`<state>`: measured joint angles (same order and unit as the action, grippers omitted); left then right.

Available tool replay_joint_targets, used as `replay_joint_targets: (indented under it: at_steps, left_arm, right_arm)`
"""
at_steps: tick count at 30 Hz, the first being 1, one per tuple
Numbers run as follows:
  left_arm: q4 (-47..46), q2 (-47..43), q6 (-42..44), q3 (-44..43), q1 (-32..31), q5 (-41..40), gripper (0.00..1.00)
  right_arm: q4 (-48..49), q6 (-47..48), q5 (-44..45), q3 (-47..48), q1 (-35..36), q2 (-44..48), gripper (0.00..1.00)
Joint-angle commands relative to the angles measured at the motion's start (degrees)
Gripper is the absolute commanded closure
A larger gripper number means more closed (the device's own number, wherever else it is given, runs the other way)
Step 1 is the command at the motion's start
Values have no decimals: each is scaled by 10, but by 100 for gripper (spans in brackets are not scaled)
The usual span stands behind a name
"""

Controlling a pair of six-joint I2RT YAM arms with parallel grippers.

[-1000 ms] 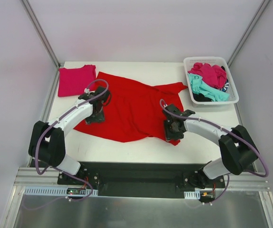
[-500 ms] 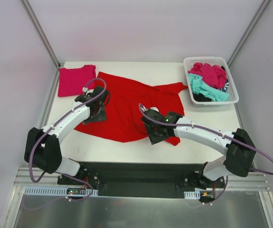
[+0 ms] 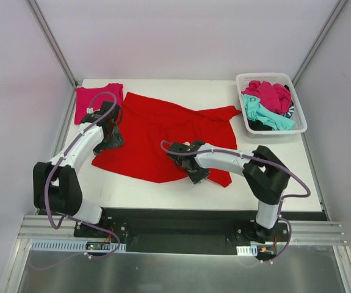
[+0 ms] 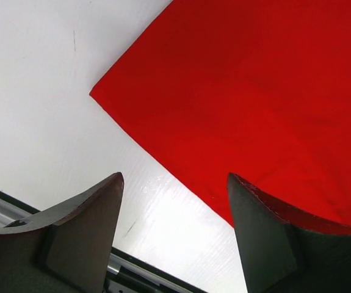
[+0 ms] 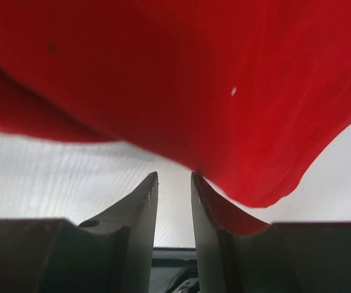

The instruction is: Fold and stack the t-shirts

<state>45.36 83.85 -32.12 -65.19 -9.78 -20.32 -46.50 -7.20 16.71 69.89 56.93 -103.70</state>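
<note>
Nearest you, at 6 o'clock on the table, your right gripper sits at the near hem of the red t-shirt. Its fingers are drawn close but not meeting. A thin slit of bare table shows between them, and the hem lies at their tips.

At 9 o'clock, your left gripper hovers off the shirt's left edge with its fingers spread wide and nothing between them.

The red shirt lies spread across the middle of the table.

At 11 o'clock, the folded pink t-shirt rests in the far corner.

At 1 o'clock, the white basket holds a magenta t-shirt, a teal one and a dark one.
</note>
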Motion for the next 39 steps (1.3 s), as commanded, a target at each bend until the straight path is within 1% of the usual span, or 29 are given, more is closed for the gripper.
replay_joint_targets:
  at_steps: [1, 7, 8, 10, 16, 21, 25, 34, 39]
  left_arm:
    - [13, -1, 11, -17, -1, 9, 32]
    - [14, -15, 23, -26, -1, 4, 33]
    - [15, -18, 23, -25, -1, 4, 33]
    - [16, -21, 25, -28, 1, 4, 33]
    - [18, -29, 29, -29, 6, 5, 33]
    - [23, -33, 29, -31, 6, 5, 33]
    - [23, -34, 28, -31, 6, 10, 33]
    - [24, -35, 27, -28, 6, 12, 33]
    - [24, -34, 29, -29, 6, 11, 33]
  right_arm:
    - [-32, 50, 74, 61, -14, -35, 70]
    - [-45, 69, 102, 109, -21, -78, 71]
    - [-44, 89, 104, 110, -22, -80, 71]
    - [-41, 96, 102, 111, -23, -84, 70]
    - [-33, 123, 141, 102, -23, -85, 70]
    - [-21, 120, 102, 83, -27, -71, 71]
    - [-34, 105, 89, 96, -2, -55, 71]
    - [-54, 90, 78, 118, 48, -63, 72]
    - [-47, 100, 82, 116, 44, -76, 72]
